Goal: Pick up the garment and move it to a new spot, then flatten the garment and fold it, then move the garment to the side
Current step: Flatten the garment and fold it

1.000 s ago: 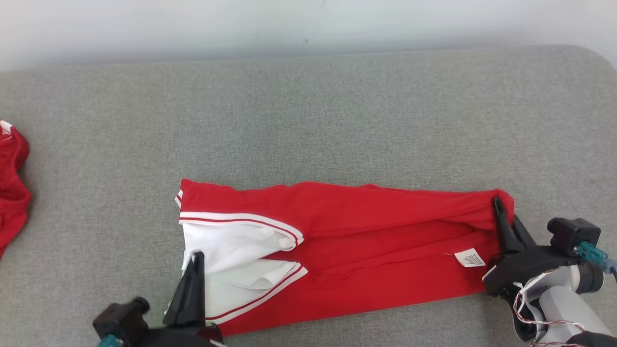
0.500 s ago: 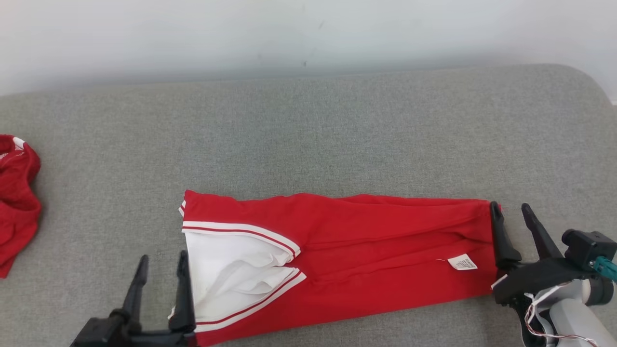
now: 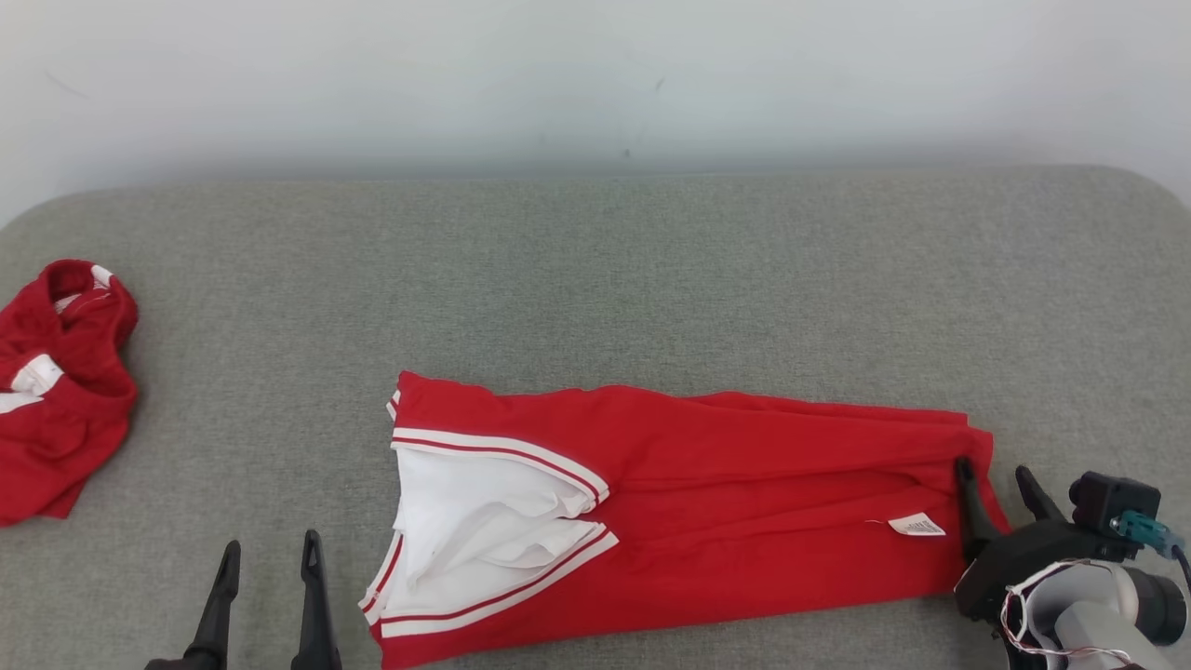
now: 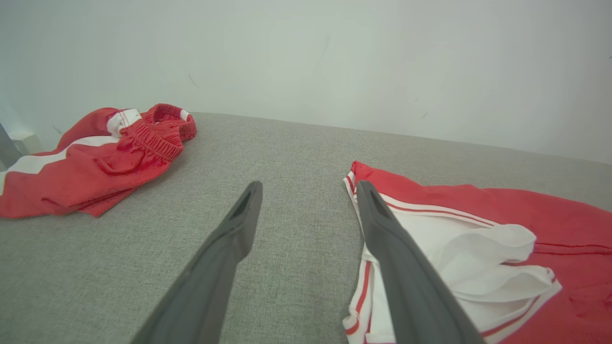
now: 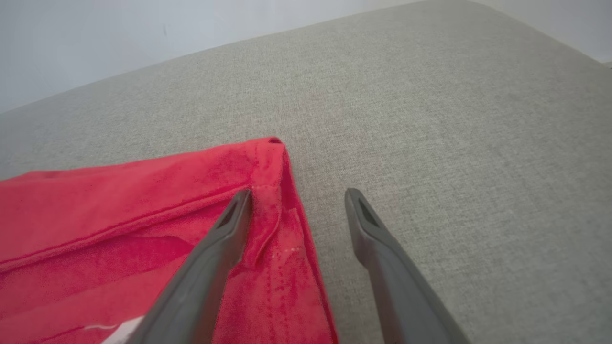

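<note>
The garment (image 3: 707, 502) is red with white panels and white stripes at its left end, and it lies folded lengthwise on the grey cushion (image 3: 595, 279). A white label (image 3: 916, 527) shows near its right end. My left gripper (image 3: 268, 554) stands open at the lower left, just left of the garment's white end (image 4: 478, 258), holding nothing. At the garment's right edge (image 5: 282, 200) my right gripper (image 3: 997, 476) is open too, its left finger over the red hem and its right finger over bare cushion.
A second red and white garment (image 3: 56, 391) lies crumpled at the cushion's left edge, also seen as a red heap (image 4: 95, 157) in the left wrist view. A pale wall (image 3: 595, 84) runs behind the cushion. The cushion's rounded right corner (image 3: 1144, 195) is at the back.
Both grippers have opened and let go of the garment's ends, and the left one has moved away. The head camera has shifted, so the whole scene sits lower and further right.
</note>
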You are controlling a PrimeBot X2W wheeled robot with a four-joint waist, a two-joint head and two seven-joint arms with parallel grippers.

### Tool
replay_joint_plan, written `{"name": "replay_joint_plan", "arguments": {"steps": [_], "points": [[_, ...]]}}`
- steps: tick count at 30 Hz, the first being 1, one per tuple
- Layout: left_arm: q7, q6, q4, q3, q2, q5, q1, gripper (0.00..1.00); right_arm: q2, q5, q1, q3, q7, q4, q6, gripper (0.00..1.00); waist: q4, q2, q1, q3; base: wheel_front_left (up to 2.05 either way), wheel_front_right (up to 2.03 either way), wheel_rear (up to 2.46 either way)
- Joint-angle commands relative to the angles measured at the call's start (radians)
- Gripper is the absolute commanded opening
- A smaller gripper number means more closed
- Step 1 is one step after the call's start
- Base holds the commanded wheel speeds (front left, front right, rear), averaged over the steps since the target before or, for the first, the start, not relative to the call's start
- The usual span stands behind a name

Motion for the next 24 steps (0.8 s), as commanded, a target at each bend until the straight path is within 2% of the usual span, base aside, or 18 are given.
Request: {"name": "replay_joint_plan", "arguments": {"steps": [1,13,14,15,16,21,24], "points": [[-0.003,0.006,0.010,0.001,-0.001,-0.008,0.013,1.00,0.005,-0.008,-0.009,0.003,0.000,0.026,0.001,1.00,0.013,-0.0001,0.0001,-0.011,0.00,0.00,0.00],[-0.003,0.022,0.063,-0.024,-0.001,-0.011,0.009,1.00,0.053,0.067,-0.067,0.074,0.037,0.213,0.001,1.00,0.030,-0.0001,0.0001,-0.019,0.00,0.00,0.00],[-0.003,0.022,0.067,-0.026,-0.002,-0.008,0.005,1.00,0.054,0.072,-0.070,0.080,0.042,0.221,0.001,0.70,0.031,-0.0001,0.0001,-0.019,0.00,0.00,0.00],[-0.003,0.022,0.070,-0.027,-0.002,-0.007,0.001,1.00,0.055,0.077,-0.070,0.085,0.042,0.226,0.001,0.24,0.031,-0.0001,0.0001,-0.020,0.00,0.00,0.00],[-0.003,0.023,0.072,-0.027,-0.002,-0.010,-0.002,1.00,0.055,0.080,-0.073,0.089,0.040,0.232,0.001,0.00,0.031,-0.0001,0.0001,-0.021,0.00,0.00,0.00],[-0.003,0.026,0.073,-0.021,-0.002,-0.005,0.004,1.00,0.037,0.099,-0.088,0.099,0.016,0.237,0.001,0.00,0.018,-0.0001,0.0001,-0.029,0.00,0.00,0.00],[-0.003,0.023,0.075,-0.019,-0.001,-0.002,0.012,1.00,-0.013,0.103,-0.079,0.092,0.004,0.226,-0.001,0.00,0.008,-0.0001,0.0001,-0.038,0.00,0.00,0.00]]}}
